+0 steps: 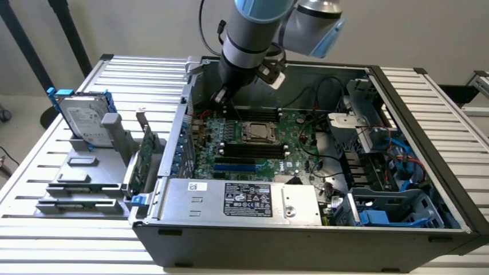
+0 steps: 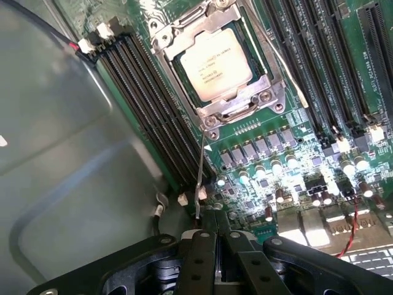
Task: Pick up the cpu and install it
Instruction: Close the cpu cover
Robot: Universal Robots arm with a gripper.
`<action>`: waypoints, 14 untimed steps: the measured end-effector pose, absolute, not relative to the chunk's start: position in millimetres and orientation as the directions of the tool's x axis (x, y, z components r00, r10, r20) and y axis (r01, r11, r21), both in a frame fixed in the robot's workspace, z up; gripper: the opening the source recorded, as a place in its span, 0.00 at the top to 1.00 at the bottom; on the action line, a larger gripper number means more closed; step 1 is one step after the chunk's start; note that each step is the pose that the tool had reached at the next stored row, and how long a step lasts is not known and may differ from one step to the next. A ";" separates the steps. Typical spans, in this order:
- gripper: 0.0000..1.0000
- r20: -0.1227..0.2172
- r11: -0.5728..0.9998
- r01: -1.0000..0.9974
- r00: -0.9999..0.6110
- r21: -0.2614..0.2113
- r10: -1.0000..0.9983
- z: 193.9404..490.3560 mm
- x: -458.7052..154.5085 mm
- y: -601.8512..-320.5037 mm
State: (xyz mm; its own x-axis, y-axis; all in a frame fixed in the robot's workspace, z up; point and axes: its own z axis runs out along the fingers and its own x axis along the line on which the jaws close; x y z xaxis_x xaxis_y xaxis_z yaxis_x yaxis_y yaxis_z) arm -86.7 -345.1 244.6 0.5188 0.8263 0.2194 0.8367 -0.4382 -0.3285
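Already the cpu (image 2: 216,64) lies flat, top up, in its socket (image 2: 236,110) beyond the fingers (image 2: 202,258). These are pressed together, empty.

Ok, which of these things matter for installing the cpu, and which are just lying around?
Part of the job:
cpu, lying in the socket on the motherboard
gripper, shut, holding nothing, over the board near the socket

Just lying about:
hard drive with blue rails
green circuit cards
grey rack
power supply
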 end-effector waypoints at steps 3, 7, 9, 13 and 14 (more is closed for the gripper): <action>0.89 0.225 -0.457 0.829 0.536 -0.322 0.814 246.6 -86.7 -345.1; 0.89 0.236 -0.478 0.822 0.554 -0.310 0.799 248.4 -86.7 -345.0; 0.89 0.244 -0.485 0.820 0.559 -0.303 0.793 248.7 -86.7 -344.9; 0.89 0.271 -0.486 0.823 0.560 -0.294 0.783 248.8 -86.7 -344.9; 0.89 0.278 -0.486 0.824 0.559 -0.292 0.781 248.7 -86.7 -345.0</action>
